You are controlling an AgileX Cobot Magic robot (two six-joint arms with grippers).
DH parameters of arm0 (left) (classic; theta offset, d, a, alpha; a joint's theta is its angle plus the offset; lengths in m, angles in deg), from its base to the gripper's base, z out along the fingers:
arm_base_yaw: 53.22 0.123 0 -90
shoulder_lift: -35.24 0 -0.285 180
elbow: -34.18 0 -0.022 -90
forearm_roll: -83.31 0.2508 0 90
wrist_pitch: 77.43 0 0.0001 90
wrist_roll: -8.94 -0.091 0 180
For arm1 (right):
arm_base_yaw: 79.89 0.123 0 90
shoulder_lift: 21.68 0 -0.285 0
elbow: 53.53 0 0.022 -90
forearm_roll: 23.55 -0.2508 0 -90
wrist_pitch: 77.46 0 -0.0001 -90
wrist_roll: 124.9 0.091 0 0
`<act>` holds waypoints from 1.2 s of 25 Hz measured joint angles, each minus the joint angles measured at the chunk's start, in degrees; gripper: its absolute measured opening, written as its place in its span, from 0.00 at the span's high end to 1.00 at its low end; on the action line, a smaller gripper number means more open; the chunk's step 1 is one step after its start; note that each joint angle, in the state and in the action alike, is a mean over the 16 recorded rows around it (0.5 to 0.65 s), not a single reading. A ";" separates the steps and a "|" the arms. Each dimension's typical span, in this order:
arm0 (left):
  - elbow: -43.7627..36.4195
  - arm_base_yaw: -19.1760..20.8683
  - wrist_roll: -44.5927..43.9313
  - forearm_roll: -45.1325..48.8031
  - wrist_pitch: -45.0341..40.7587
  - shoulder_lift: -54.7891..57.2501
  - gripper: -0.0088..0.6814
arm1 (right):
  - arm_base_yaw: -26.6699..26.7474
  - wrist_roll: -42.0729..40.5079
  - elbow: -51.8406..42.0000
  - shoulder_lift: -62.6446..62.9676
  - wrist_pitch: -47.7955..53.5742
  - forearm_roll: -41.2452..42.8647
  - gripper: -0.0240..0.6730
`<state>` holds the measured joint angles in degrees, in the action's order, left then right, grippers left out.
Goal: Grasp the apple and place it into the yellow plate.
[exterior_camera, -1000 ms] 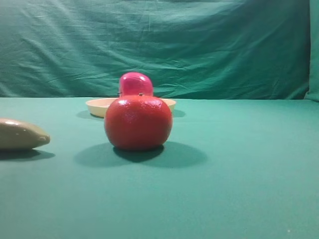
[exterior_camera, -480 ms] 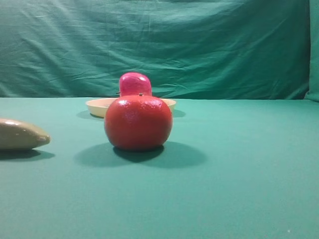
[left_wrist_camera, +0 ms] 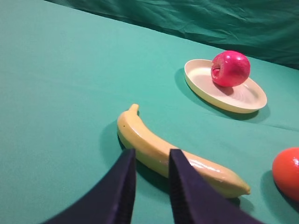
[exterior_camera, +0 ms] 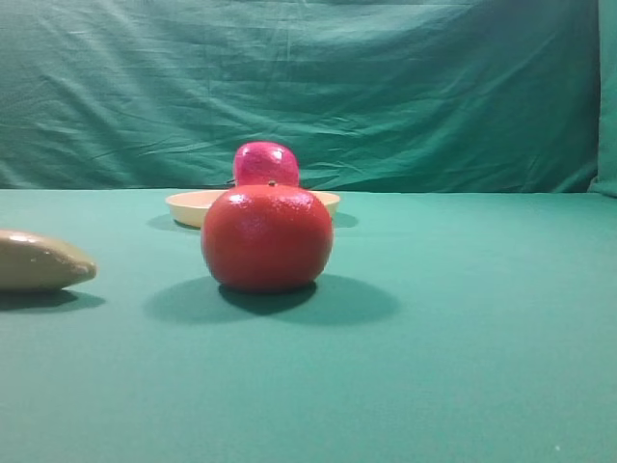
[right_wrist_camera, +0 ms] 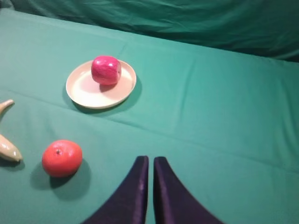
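The dark crimson-pink apple (exterior_camera: 266,162) rests in the pale yellow plate (exterior_camera: 188,204), behind the orange fruit in the exterior view. It sits on the plate's far side in the left wrist view (left_wrist_camera: 230,68) and in the right wrist view (right_wrist_camera: 106,70). The plate (left_wrist_camera: 201,79) (right_wrist_camera: 86,91) holds nothing else. My left gripper (left_wrist_camera: 152,156) hangs empty over the banana with a narrow gap between its fingers. My right gripper (right_wrist_camera: 151,161) is shut and empty, well back from the plate. Neither gripper shows in the exterior view.
A large orange-red round fruit (exterior_camera: 267,238) (right_wrist_camera: 61,158) (left_wrist_camera: 287,172) stands on the green cloth in front of the plate. A pale yellow banana (left_wrist_camera: 163,151) (exterior_camera: 39,260) (right_wrist_camera: 7,149) lies to the left. A green curtain hangs at the back.
The apple has shifted slightly in the plate, from leaning left to sitting more upright. Nothing else has moved.
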<state>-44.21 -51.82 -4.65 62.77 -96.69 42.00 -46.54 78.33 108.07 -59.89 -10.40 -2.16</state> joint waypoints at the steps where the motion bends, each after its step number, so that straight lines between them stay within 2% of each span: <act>1: 0.00 0.00 0.00 0.00 0.00 0.00 0.76 | -0.28 0.19 -0.35 0.91 0.11 0.52 0.97; 5: 0.00 0.00 0.00 0.00 0.00 0.00 0.76 | -2.22 0.85 -2.89 4.53 -2.34 2.43 0.97; 11: 0.00 0.00 0.00 0.00 0.00 0.00 0.76 | -7.44 0.83 -10.40 9.84 -11.94 2.94 0.97; 19: 0.00 0.00 0.00 0.00 0.00 0.00 0.76 | -14.71 0.19 -25.75 17.66 -26.76 1.22 0.97; 30: 0.00 0.00 0.00 0.00 0.00 0.00 0.76 | -19.02 -0.50 -47.07 28.18 -41.97 -0.23 0.97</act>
<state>-44.21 -51.82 -4.65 62.77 -96.69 42.00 -65.56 77.83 60.99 -31.70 -52.37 -2.39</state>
